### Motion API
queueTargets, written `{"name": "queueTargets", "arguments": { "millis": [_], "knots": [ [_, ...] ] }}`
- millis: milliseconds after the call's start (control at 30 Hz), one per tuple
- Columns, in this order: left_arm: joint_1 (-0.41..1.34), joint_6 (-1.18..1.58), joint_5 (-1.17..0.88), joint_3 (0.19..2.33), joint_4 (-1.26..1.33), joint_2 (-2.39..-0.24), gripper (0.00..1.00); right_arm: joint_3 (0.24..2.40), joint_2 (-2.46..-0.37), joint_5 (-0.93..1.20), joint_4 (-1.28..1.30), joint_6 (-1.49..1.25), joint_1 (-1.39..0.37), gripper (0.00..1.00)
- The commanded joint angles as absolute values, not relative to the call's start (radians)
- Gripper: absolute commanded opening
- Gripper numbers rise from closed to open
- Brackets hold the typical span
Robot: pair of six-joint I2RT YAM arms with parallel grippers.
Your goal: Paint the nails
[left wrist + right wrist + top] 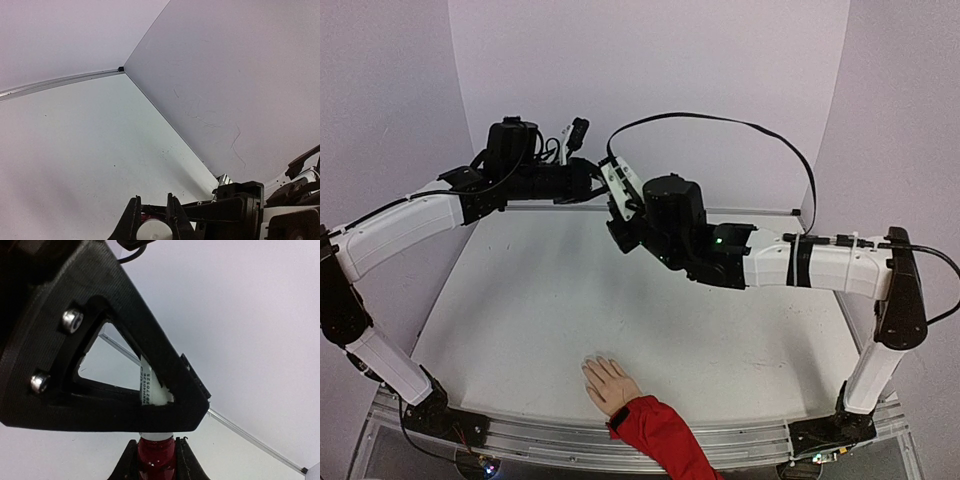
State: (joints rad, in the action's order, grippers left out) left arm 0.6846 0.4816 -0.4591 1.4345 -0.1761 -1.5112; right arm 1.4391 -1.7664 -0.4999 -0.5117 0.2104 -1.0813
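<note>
The small beige mannequin hand (608,383) with a red sleeve (660,435) lies palm down at the table's near edge; its nails are too small to make out. Both grippers meet high over the back of the table, far from the hand. My left gripper (605,180) is shut on the white cap (154,232) of the polish bottle. My right gripper (156,460) is shut on the dark-red polish bottle (156,456) just below that cap. In the right wrist view, the left gripper's black finger (125,340) crosses in front, with the labelled white cap (150,387) seen through it.
The white table (540,300) is walled by pale panels at the back and sides, with a metal rail (750,211) along the back edge. A black cable (720,125) loops above the right arm. An aluminium frame (750,437) runs along the near edge.
</note>
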Motion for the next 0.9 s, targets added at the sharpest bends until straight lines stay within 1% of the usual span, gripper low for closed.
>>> {"name": "queueTargets", "arguments": {
  "millis": [0, 33, 67, 233, 333, 433, 533, 600, 667, 733, 867],
  "knots": [
    [0.695, 0.502, -0.480, 1.498, -0.191, -1.510, 0.00, 1.497, -1.788, -0.570, -0.603, 0.296, -1.088, 0.00],
    [0.695, 0.500, -0.479, 1.499, -0.199, -1.507, 0.01, 1.483, -1.771, -0.480, -0.596, 0.275, -1.078, 0.00],
    [0.695, 0.498, -0.476, 1.499, -0.205, -1.503, 0.06, 1.467, -1.752, -0.392, -0.583, 0.251, -1.064, 0.00],
    [0.695, 0.504, -0.470, 1.484, -0.212, -1.480, 0.45, 1.428, -1.680, 0.218, -0.507, 0.088, -0.917, 0.00],
    [0.694, 0.521, -0.498, 1.490, -0.203, -1.477, 0.70, 1.425, -1.673, 0.501, -0.506, -0.009, -0.834, 0.00],
    [0.693, 0.539, -0.556, 1.479, -0.151, -1.473, 0.82, 1.440, -1.687, 0.791, -0.519, -0.109, -0.762, 0.00],
    [0.693, 0.557, -0.591, 1.459, -0.104, -1.464, 0.87, 1.501, -1.736, 1.081, -0.544, -0.203, -0.720, 0.00],
    [0.693, 0.562, -0.612, 1.450, -0.083, -1.461, 0.87, 1.539, -1.772, 1.198, -0.553, -0.251, -0.714, 0.00],
    [0.693, 0.566, -0.625, 1.440, -0.064, -1.458, 0.85, 1.562, -1.800, 1.250, -0.571, -0.290, -0.715, 0.00],
    [0.693, 0.568, -0.631, 1.437, -0.052, -1.459, 0.77, 1.561, -1.812, 1.262, -0.610, -0.326, -0.715, 0.00],
    [0.693, 0.563, -0.653, 1.434, -0.036, -1.464, 0.58, 1.548, -1.811, 1.242, -0.658, -0.349, -0.715, 0.00]
  ]
}}
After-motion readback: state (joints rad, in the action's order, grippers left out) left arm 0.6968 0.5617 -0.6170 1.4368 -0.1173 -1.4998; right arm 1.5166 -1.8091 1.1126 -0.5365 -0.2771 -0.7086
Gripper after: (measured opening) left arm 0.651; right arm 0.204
